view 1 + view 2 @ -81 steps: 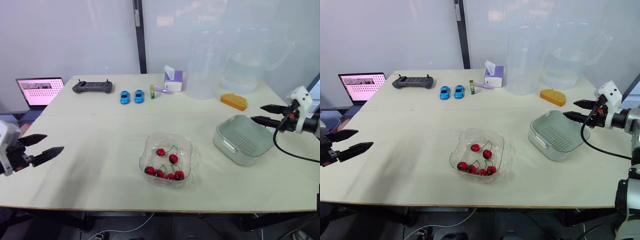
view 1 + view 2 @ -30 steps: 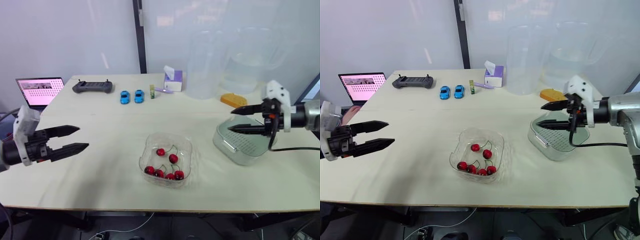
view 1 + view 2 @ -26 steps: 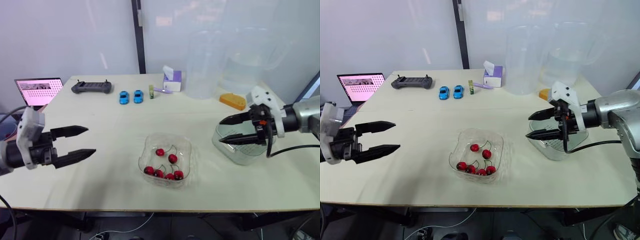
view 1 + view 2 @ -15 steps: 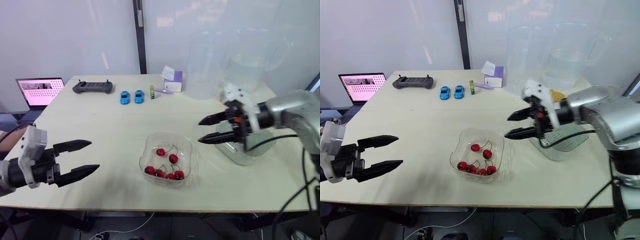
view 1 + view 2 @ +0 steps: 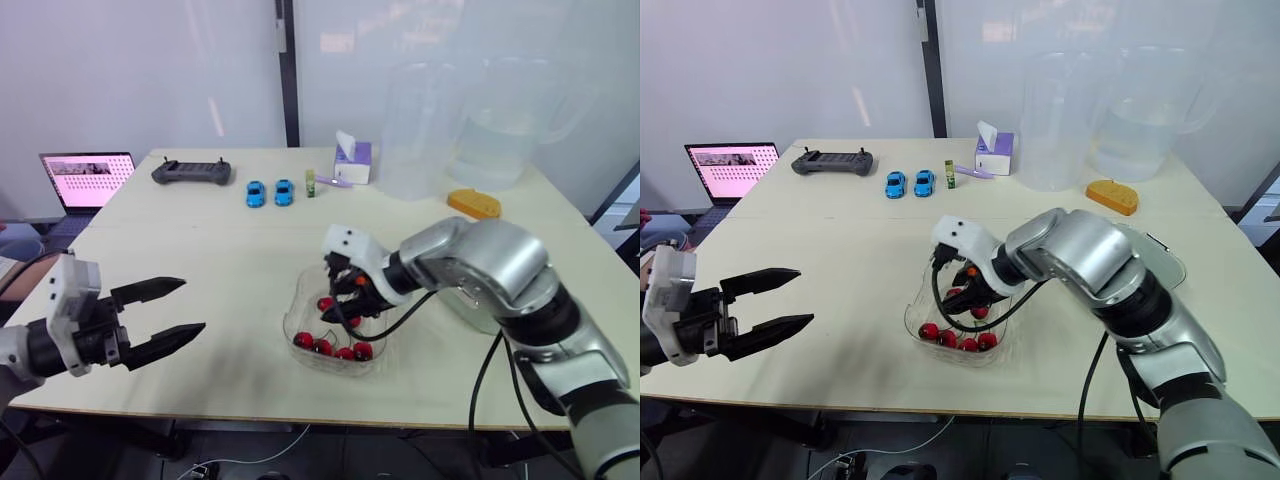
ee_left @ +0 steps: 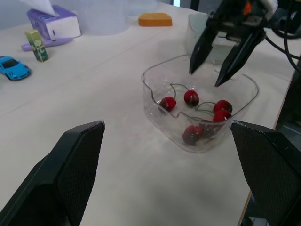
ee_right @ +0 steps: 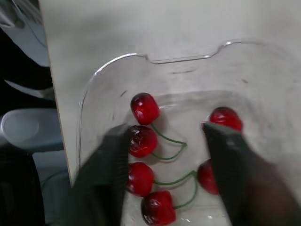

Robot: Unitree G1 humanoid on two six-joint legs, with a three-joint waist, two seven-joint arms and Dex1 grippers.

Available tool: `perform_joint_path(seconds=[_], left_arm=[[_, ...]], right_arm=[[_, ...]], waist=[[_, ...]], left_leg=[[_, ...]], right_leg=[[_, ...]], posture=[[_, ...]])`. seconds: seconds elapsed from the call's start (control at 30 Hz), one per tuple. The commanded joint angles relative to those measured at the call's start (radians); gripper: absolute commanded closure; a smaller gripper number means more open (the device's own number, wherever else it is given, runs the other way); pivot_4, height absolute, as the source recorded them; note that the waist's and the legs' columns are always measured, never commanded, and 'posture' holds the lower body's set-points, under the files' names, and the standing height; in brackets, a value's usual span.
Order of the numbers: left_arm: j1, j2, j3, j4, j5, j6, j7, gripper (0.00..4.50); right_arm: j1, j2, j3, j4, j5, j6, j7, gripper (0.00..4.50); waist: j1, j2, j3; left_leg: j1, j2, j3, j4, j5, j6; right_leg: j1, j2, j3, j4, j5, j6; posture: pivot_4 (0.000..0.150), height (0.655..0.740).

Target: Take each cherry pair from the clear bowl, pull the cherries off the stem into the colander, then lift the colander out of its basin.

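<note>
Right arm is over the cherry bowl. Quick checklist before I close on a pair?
1. Right pincer open: ok, fingers spread above the clear bowl.
2. Cherry pair lined up: ok, its stem lies between the fingers in the right wrist view.
3. Fingertips low enough to grip: not ok, they hang above the cherries.
4. Left pincer open and ready: ok, away from the bowl.
5. Colander free to receive: cannot tell, mostly behind the right arm.
</note>
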Motion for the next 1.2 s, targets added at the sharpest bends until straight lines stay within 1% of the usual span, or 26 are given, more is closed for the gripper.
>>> perform_joint_path(seconds=[0.03, 0.13, 0.37, 0.47, 0.53, 0.63, 1.2], left_arm=[[-0.004, 0.015, 0.01, -0.023, 0.0, -0.019, 0.005, 0.0], [-0.029, 0.027, -0.002, -0.008, -0.001, -0.019, 0.005, 0.0], [-0.048, 0.031, -0.017, 0.001, 0.0, -0.018, 0.006, 0.0], [-0.049, 0.033, -0.02, 0.002, -0.001, -0.016, 0.007, 0.0], [-0.048, 0.033, -0.02, 0.002, 0.0, -0.016, 0.007, 0.0], [-0.049, 0.033, -0.021, 0.002, 0.0, -0.016, 0.009, 0.0], [-0.047, 0.03, -0.021, -0.011, 0.002, -0.019, 0.026, 0.0]], right_arm=[[-0.003, -0.022, 0.061, -0.035, -0.042, -0.027, -0.062, 3.62], [0.004, -0.032, 0.129, -0.034, -0.081, -0.066, -0.104, 3.62], [0.007, -0.044, 0.173, -0.019, -0.115, -0.114, -0.116, 3.62], [0.007, -0.041, 0.166, -0.018, -0.121, -0.103, -0.122, 2.8], [0.004, -0.043, 0.169, -0.019, -0.125, -0.102, -0.123, 1.96], [0.008, -0.039, 0.17, -0.013, -0.126, -0.097, -0.125, 1.96], [0.023, -0.036, 0.291, 0.069, -0.205, -0.152, -0.143, 1.96]], waist=[[0.0, 0.0, 0.0], [-0.001, 0.0, 0.0], [-0.004, 0.0, 0.0], [-0.003, 0.0, 0.0], [-0.003, 0.0, 0.0], [-0.003, 0.0, 0.0], [-0.003, 0.0, 0.0]], left_leg=[[0.0, 0.0, 0.0, 0.0, 0.0, 0.0], [0.0, 0.0, 0.0, 0.0, 0.0, 0.0], [0.0, 0.0, 0.0, -0.001, 0.0, 0.0], [0.0, 0.0, 0.0, -0.001, 0.0, 0.0], [0.0, 0.0, 0.0, -0.001, 0.0, 0.0], [0.0, 0.0, 0.0, -0.001, 0.0, 0.0], [0.0, 0.0, 0.0, -0.001, 0.0, 0.0]], right_leg=[[0.0, 0.0, 0.0, 0.0, 0.0, 0.0], [0.0, 0.0, 0.0, 0.0, 0.0, 0.0], [-0.001, 0.0, 0.0, 0.0, 0.0, 0.0], [-0.001, 0.001, 0.0, 0.0, 0.0, 0.0], [-0.001, 0.001, 0.0, 0.0, 0.0, 0.0], [-0.001, 0.001, 0.0, 0.0, 0.0, 0.0], [-0.001, 0.001, 0.0, 0.0, 0.0, 0.0]], posture=[[0.15, 0.74], [0.15, 0.74], [0.15, 0.74], [0.15, 0.74], [0.15, 0.74], [0.15, 0.74], [0.15, 0.74]])
